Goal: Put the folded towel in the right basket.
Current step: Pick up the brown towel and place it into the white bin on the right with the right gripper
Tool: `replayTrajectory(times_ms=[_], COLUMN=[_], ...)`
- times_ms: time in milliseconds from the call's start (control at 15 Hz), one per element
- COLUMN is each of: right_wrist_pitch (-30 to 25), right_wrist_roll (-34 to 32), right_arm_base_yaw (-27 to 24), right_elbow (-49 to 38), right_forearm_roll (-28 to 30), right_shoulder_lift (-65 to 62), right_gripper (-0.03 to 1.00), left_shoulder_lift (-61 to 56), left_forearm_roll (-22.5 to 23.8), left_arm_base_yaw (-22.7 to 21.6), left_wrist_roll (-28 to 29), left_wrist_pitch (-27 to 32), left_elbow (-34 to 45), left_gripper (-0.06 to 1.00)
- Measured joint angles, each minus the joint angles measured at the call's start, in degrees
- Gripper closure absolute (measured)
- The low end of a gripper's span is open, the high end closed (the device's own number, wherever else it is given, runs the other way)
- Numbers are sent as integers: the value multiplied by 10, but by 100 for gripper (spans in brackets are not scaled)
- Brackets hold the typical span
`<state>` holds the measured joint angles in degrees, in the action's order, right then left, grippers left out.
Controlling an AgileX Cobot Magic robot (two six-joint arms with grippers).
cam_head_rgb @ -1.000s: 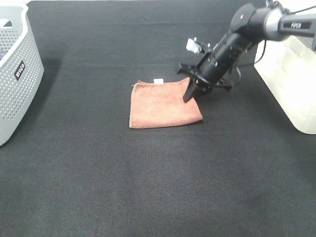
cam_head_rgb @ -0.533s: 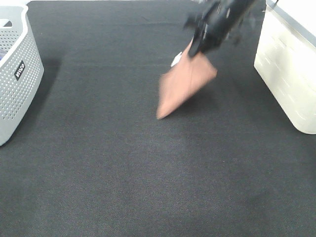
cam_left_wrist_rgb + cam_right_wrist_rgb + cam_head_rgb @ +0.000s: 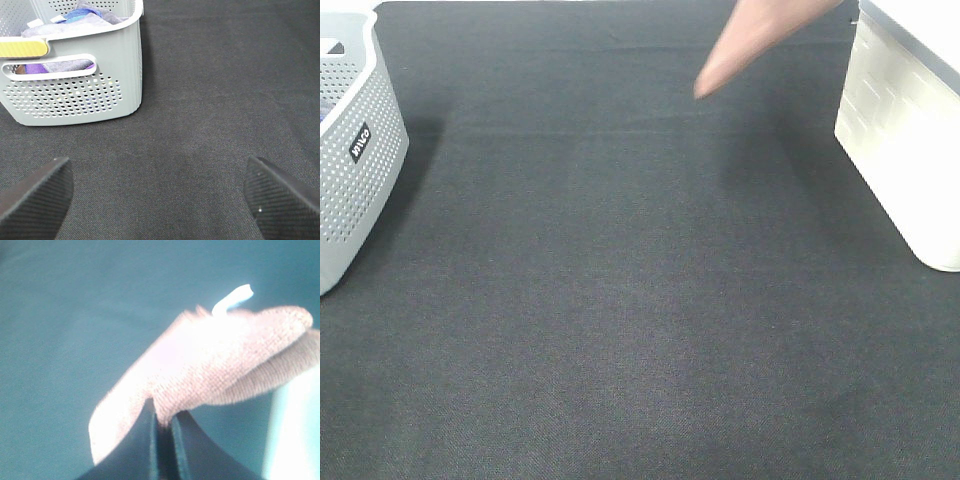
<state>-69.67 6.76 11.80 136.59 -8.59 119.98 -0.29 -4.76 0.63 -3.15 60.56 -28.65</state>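
Jaws don't show from up high, only the towel up in the air beside the right basket; I must carry it over the rim before letting go. Left wrist view: left jaws are wide apart, holding nothing. Right wrist view: right jaws pinch the towel's edge tight, and it sticks out past their tips.
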Motion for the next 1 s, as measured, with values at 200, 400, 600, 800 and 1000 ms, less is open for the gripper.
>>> replayTrajectory(times_ms=[200, 400, 600, 800, 1000], right_wrist_pitch=[0, 0, 0, 0, 0], right_wrist_roll=[-9, -21, -26, -27, -27], right_arm_base_yaw=[-30, -126, -205, -260, -268], right_elbow=[0, 0, 0, -35, -97], right_forearm_roll=[4, -34, -42, -43, -53], right_shoulder_lift=[-23, -47, -53, -56, -53], right_gripper=[97, 97, 97, 97, 97], left_shoulder_lift=[0, 0, 0, 0, 0], left_forearm_roll=[0, 0, 0, 0, 0], left_arm_base_yaw=[1, 1, 1, 1, 1], left_wrist_roll=[0, 0, 0, 0, 0], left_wrist_pitch=[0, 0, 0, 0, 0], left_elbow=[0, 0, 0, 0, 0], left_gripper=[7, 7, 7, 7, 7])
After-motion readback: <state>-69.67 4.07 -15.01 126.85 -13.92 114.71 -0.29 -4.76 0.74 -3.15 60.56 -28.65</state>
